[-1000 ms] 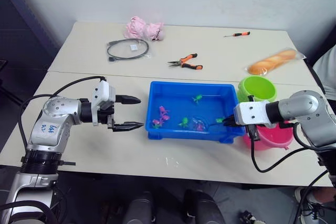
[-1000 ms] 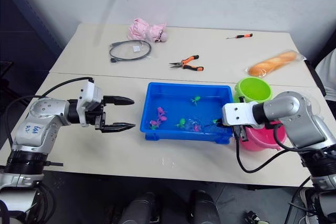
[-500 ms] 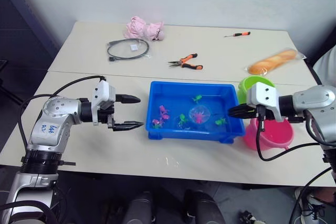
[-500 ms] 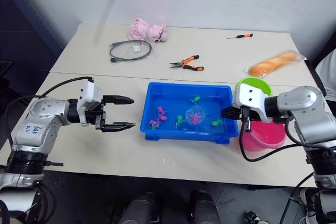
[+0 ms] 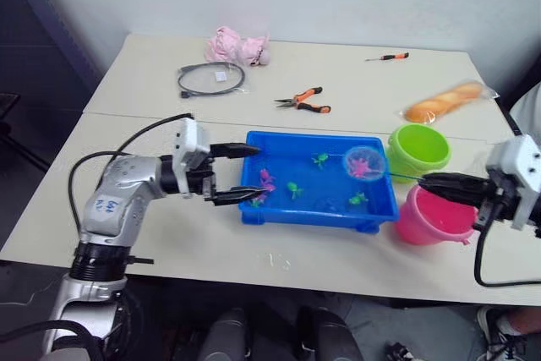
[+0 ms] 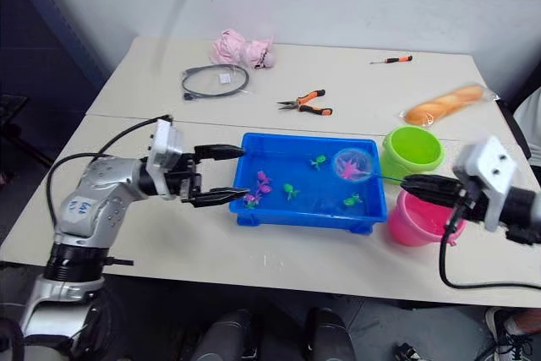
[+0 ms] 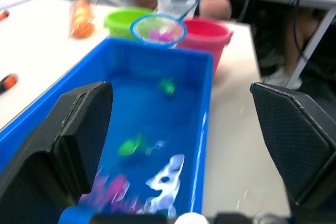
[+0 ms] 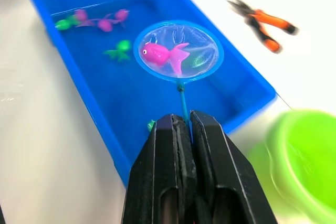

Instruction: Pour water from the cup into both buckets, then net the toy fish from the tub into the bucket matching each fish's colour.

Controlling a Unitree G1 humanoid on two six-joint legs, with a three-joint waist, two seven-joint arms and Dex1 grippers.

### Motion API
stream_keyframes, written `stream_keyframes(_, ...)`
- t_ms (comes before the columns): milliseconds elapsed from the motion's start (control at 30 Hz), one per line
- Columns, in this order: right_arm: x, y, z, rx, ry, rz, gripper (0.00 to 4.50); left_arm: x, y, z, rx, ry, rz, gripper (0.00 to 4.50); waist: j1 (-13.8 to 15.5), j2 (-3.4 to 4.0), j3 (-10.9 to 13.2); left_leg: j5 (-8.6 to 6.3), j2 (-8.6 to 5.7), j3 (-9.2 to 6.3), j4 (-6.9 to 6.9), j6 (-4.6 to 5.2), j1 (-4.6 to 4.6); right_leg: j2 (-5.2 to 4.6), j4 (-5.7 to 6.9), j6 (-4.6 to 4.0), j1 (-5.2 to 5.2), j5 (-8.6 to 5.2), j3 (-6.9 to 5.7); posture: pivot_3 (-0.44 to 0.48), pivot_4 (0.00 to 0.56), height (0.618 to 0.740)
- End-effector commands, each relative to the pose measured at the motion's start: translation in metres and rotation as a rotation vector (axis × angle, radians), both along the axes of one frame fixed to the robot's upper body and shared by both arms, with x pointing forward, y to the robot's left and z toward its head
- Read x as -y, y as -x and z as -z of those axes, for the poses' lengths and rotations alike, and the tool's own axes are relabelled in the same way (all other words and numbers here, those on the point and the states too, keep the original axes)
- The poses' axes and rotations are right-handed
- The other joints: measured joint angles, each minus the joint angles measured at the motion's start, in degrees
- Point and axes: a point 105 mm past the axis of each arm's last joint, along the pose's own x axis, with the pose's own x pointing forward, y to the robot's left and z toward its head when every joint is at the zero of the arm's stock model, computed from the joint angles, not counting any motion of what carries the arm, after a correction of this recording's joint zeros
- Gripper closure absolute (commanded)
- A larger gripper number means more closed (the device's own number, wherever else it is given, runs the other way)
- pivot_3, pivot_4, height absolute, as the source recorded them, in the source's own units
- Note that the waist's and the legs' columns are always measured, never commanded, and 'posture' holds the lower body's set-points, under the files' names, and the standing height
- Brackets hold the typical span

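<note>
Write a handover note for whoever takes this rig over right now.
Right gripper: shut on the net handle, hoop raised over the tub's end nearest the buckets, one pink fish in the mesh.
Left gripper: open, holding nothing, fingers at the tub's far end.
Green bucket and pink bucket stand beside the tub.
Done: a pink fish is netted. Whether the water was poured cannot be told.
Left: tip this fish into the pink bucket, then net the pink fish and green fish left in the tub and sort them by colour.
</note>
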Motion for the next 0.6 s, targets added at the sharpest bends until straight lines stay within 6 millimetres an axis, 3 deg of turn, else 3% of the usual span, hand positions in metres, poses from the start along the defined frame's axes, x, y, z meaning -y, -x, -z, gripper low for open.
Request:
stream_keyframes(33, 0.014, 0.026, -0.016, 0.121, 0.028, 0.113, 4.5, 0.017, 0.008, -0.01, 0.022, 0.041, 0.068, 0.02, -0.02, 0.0, 0.0, 0.0, -0.01, 0.03, 0.0, 0.0, 0.02, 0.01, -0.01, 0.01, 0.01, 0.01, 0.04, 0.0, 0.15, 0.74)
stream_keyframes(367, 0.067, 0.075, 0.007, 0.252, 0.127, 0.451, 4.5, 0.034, 0.003, -0.002, 0.004, 0.042, 0.135, 0.02, -0.45, 0.0, -0.01, -0.03, -0.01, 0.41, -0.21, -0.04, 0.67, 0.05, -0.07, 0.02, 0.27, 0.0, 0.49, 0.0, 0.15, 0.74)
stream_keyframes(600, 0.07, 0.083, 0.032, 0.339, 0.323, 0.437, 4.5, 0.038, -0.001, 0.001, 0.01, 0.05, 0.141, 0.02, -0.44, 0.02, -0.02, -0.06, 0.0, 0.5, -0.25, -0.08, 0.76, 0.05, -0.02, 0.0, 0.23, -0.01, 0.6, 0.0, 0.15, 0.74)
